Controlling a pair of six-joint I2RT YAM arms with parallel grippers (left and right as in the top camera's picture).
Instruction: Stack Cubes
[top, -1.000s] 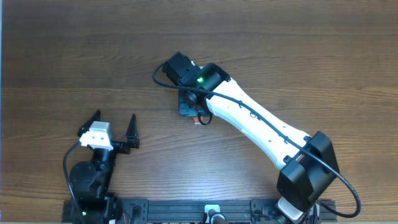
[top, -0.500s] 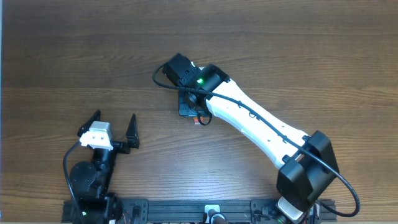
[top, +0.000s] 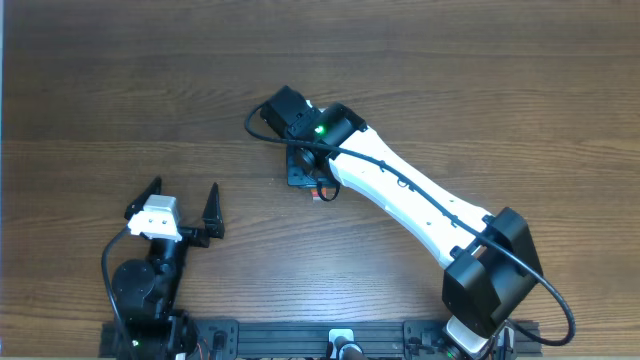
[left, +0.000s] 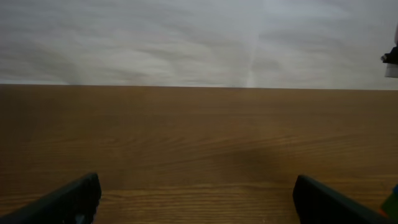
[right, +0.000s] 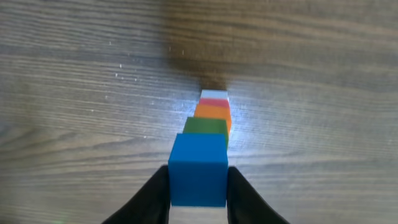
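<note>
A stack of cubes stands on the wooden table, seen from above in the right wrist view. A blue cube (right: 198, 163) is on top, with a green cube (right: 205, 126), an orange cube (right: 213, 113), a red one and a white one below it. My right gripper (right: 198, 186) is opening around the blue cube, one finger at each side. From overhead the right gripper (top: 305, 172) covers the stack near the table's middle, and only a sliver of the stack (top: 316, 194) peeks out. My left gripper (top: 185, 203) stands open at the lower left, far from the stack, with nothing between its fingers.
The wooden table (top: 480, 90) spreads bare around the stack on all sides. The right arm's white link (top: 410, 195) runs diagonally from the lower right to the centre. A pale wall (left: 186, 37) rises beyond the table's far edge in the left wrist view.
The right arm's elbow has shifted very slightly to the left. Its gripper stays at the stack, and the left arm has not moved.
</note>
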